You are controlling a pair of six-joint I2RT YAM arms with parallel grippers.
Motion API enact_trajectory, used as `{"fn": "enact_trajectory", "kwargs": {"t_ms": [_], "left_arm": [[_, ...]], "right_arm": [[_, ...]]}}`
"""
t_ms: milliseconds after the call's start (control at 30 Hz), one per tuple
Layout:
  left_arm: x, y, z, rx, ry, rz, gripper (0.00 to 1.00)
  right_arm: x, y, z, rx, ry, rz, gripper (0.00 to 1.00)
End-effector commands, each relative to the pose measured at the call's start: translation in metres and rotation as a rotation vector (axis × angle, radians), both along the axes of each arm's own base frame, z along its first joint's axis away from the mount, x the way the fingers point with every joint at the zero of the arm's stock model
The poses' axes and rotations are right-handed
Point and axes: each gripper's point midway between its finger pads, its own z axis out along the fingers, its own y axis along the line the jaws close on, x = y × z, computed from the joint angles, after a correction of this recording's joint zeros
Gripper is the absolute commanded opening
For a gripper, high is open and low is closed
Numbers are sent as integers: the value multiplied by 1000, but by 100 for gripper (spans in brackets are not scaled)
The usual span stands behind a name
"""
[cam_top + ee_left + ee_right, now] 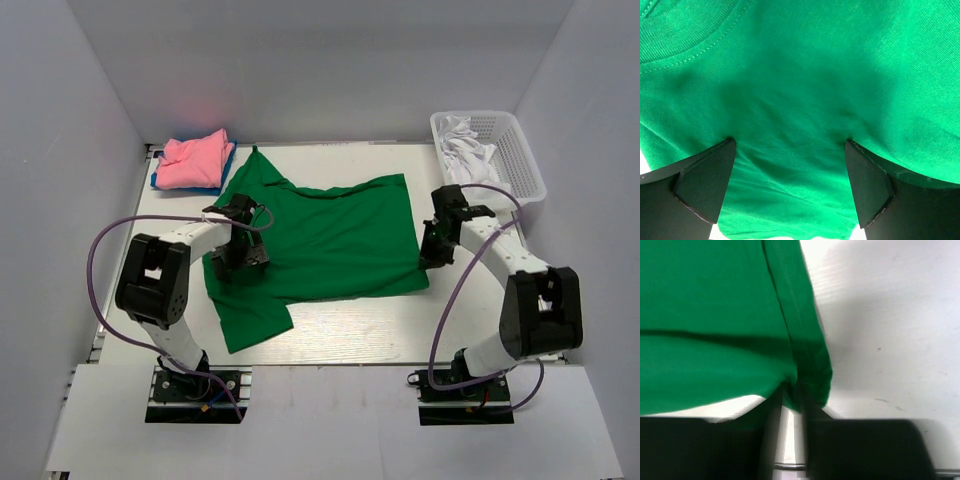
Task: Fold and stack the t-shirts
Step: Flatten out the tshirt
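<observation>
- The green t-shirt (pixel 330 235) lies spread across the middle of the top view. It is a bright, finely ribbed knit. The left wrist view shows its ribbed, stitched collar band (pixel 685 45) at the upper left.
- Its body is nearly flat, with soft creases. One sleeve points to the upper left and the other hangs toward the lower left.
- The left gripper (pixel 790 145) sits over the shirt's left part. Its dark wedge-shaped fingers (pixel 710 175) are spread wide apart, with their tips on the cloth.
- The right gripper (pixel 796 400) is at the shirt's lower right corner. Its jaws are drawn together on the double-stitched hem, which bunches into the narrow gap.
- A folded pink t-shirt (pixel 195 160) rests on a blue t-shirt (pixel 160 183) in the upper left.
- Crumpled white cloth (pixel 465 150) fills the white mesh basket (pixel 525 165) in the upper right.
- The table (pixel 340 335) is pale with a faint wood grain and a few small marks.
- Plain grey-white walls (pixel 330 70) enclose it on three sides.
</observation>
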Motion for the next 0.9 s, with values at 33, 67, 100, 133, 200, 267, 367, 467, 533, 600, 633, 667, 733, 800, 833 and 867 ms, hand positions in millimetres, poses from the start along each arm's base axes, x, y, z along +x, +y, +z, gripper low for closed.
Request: {"fn": "enact_trajectory", "kwargs": {"t_ms": [33, 67, 100, 133, 200, 267, 367, 467, 533, 600, 633, 667, 733, 800, 833, 867], "left_arm": [[2, 9, -9, 52, 19, 23, 100], [2, 9, -9, 52, 19, 23, 100], [2, 9, -9, 52, 19, 23, 100], [6, 8, -6, 48, 7, 23, 100], [6, 5, -4, 50, 9, 3, 100], [8, 2, -2, 39, 3, 2, 100], [9, 0, 1, 29, -4, -8, 100], [7, 1, 3, 30, -1, -8, 100], [10, 0, 6, 29, -9, -17, 100], [14, -1, 10, 26, -18, -17, 100], [14, 0, 10, 29, -17, -27, 100], [16, -3, 13, 17, -23, -29, 100], [18, -4, 18, 14, -33, -29, 100], [22, -5, 24, 8, -54, -29, 100], [22, -5, 24, 8, -54, -29, 100], [23, -5, 27, 5, -64, -29, 100]], "right_arm": [[-6, 8, -3, 50, 55, 73, 43], [-4, 8, -2, 47, 47, 72, 48], [-2, 8, 1, 46, 33, 74, 53], [-1, 4, 3, 35, 26, 60, 56], [2, 1, 12, 20, -2, 52, 62], [0, -10, 14, -30, -2, 12, 64], [-24, -18, 8, -48, 68, -14, 64], [-49, -23, -9, -52, 148, -68, 64], [-54, -23, -21, -34, 171, -94, 59], [-52, -19, -23, 2, 174, -108, 59], [-46, -10, -25, 43, 174, -98, 59], [-44, -9, -26, 57, 172, -98, 58], [-40, 1, -31, 109, 187, -86, 58], [-41, 9, -34, 149, 199, -69, 56], [-42, 10, -36, 158, 206, -71, 55], [-44, 11, -41, 164, 213, -68, 52]]}}
